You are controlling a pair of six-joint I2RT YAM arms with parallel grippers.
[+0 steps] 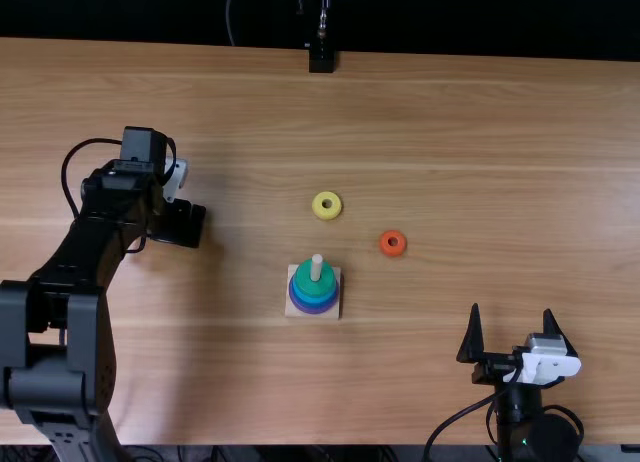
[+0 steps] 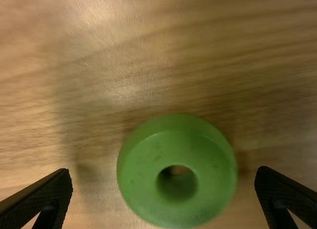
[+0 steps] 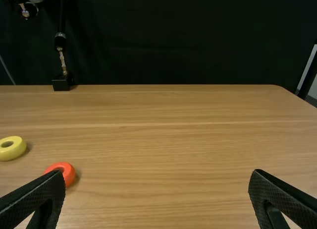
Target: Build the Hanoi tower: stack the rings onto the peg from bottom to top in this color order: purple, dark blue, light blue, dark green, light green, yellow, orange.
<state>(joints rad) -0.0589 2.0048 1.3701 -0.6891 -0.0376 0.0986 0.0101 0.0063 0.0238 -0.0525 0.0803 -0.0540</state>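
Observation:
In the top view my left gripper (image 1: 180,225) is low over the table's left side. The left wrist view has this gripper (image 2: 165,170) open, with the light green ring (image 2: 131,177) flat on the table between its fingers, touching neither. The peg (image 1: 317,264) holds a dark green ring (image 1: 308,283) above blue rings and a purple ring (image 1: 314,310). Behind it lies the yellow ring (image 1: 318,210); the orange ring (image 1: 385,249) is to its right. Near the front right, my right gripper (image 1: 512,310) is open and holds nothing; in its wrist view the gripper (image 3: 157,173) points over bare wood.
The peg's square wooden base (image 1: 334,313) stands near the table's middle. A black stand (image 1: 321,60) is at the far edge, with a metal rod above it. The left arm's links stretch along the table's left side.

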